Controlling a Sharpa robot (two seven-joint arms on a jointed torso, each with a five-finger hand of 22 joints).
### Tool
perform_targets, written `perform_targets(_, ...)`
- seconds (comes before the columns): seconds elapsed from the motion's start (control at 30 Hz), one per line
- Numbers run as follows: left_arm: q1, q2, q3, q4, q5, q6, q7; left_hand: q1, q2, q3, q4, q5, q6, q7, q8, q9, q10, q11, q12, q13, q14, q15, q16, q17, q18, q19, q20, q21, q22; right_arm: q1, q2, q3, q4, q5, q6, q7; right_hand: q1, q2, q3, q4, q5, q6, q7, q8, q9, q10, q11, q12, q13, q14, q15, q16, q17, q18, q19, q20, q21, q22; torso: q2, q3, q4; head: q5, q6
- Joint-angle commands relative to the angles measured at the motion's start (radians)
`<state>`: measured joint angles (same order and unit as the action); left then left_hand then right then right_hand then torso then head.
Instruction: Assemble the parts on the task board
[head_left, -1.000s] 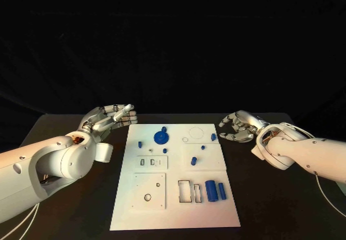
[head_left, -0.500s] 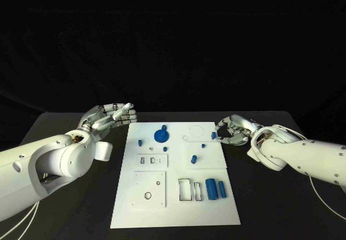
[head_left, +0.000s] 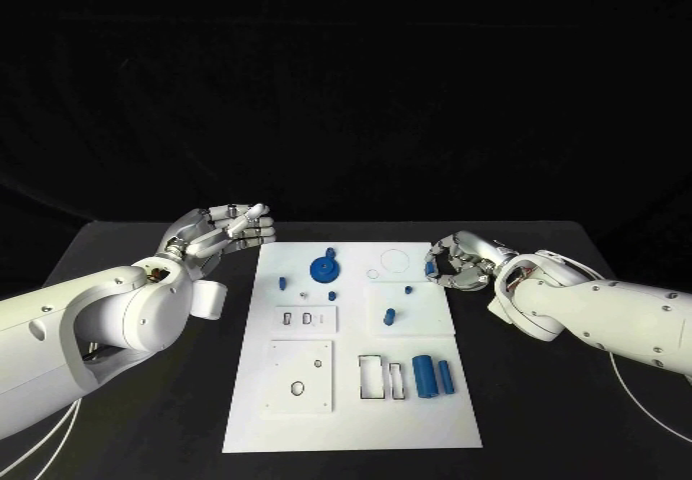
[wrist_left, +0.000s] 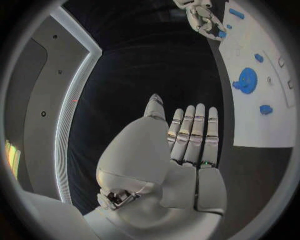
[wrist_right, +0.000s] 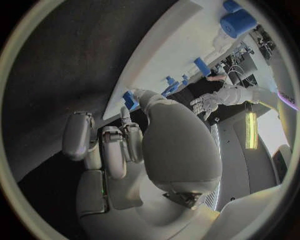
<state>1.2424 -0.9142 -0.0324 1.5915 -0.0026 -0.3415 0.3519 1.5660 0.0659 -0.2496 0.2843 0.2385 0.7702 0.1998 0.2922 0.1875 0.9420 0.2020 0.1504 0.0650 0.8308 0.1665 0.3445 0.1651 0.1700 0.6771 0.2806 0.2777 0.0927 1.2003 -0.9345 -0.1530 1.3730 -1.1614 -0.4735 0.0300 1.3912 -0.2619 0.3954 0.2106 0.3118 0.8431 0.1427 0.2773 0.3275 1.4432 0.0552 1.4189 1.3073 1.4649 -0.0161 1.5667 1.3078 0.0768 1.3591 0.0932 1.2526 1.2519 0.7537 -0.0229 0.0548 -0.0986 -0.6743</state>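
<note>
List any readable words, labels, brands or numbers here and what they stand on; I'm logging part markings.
None can be read. The task board shows only outlines and holes, no print. The blue parts, such as the round disc, carry no visible markings. Neither the left hand nor the right hand shows lettering.

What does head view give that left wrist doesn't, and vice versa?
Head view alone: the whole task board, including its near end with two blue cylinders and the rectangular cutouts.

Left wrist view alone: the left hand from its palm side, fingers straight and side by side, holding nothing.

Both: the blue gear at the board's far end, and the right hand at the board's far right edge by a small blue part. Contact with that part cannot be judged.
</note>
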Motion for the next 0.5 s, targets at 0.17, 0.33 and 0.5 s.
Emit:
perform_targets(0.17, 0.000, 0.002, 0.001, 0.001, -0.005, 0.012, 0.001, -0.007, 0.007, -0.005, 0.000, -0.003, -0.007, 0.036, -0.002, 0.001, 0.008, -0.001, -0.007, 0.001, -0.001, 0.005, -0.007, 0.001, 0.011, -0.004, 0.001, -0.004, -0.001, -0.002, 0.008, 0.000, -0.013, -0.012, 0.008, 0.005, 0.006, 0.020, 0.026, -0.008, -0.011, 0.019, 0.002, -0.001, -0.002, 0.001, 0.005, 0.002, 0.091, 0.103, 0.007, 0.001, 0.252, 0.013, 0.005, 0.004, 0.002, 0.004, 0.000, -0.0008, -0.0005, 0.004, 0.002)
perform_targets(0.33, 0.000, 0.001, 0.001, 0.000, -0.005, 0.011, 0.000, -0.007, 0.009, -0.005, 0.000, -0.001, -0.007, 0.036, -0.002, 0.001, 0.008, -0.001, -0.007, 0.001, -0.001, 0.005, -0.007, 0.001, 0.011, -0.004, 0.001, -0.004, -0.002, -0.002, 0.011, 0.000, -0.015, -0.011, 0.006, 0.003, 0.003, 0.024, 0.042, -0.011, -0.017, 0.037, -0.001, 0.005, 0.000, 0.004, 0.003, 0.006, 0.094, 0.104, 0.005, 0.002, 0.255, 0.013, 0.007, 0.003, 0.004, 0.007, 0.000, 0.0000, -0.0015, 0.007, 0.000)
perform_targets(0.5, 0.000, 0.001, 0.001, 0.000, -0.005, 0.011, 0.000, -0.007, 0.009, -0.005, 0.000, -0.001, -0.007, 0.036, -0.002, 0.001, 0.008, -0.001, -0.007, 0.001, -0.001, 0.005, -0.007, 0.001, 0.011, -0.004, 0.001, -0.004, -0.002, -0.002, 0.014, 0.000, -0.014, -0.011, 0.003, 0.005, -0.004, 0.027, 0.059, -0.017, -0.020, 0.068, -0.009, 0.020, 0.007, 0.012, -0.004, 0.016, 0.104, 0.104, 0.000, 0.002, 0.257, 0.011, 0.011, -0.001, 0.009, 0.014, -0.001, 0.0002, -0.0021, 0.007, -0.002)
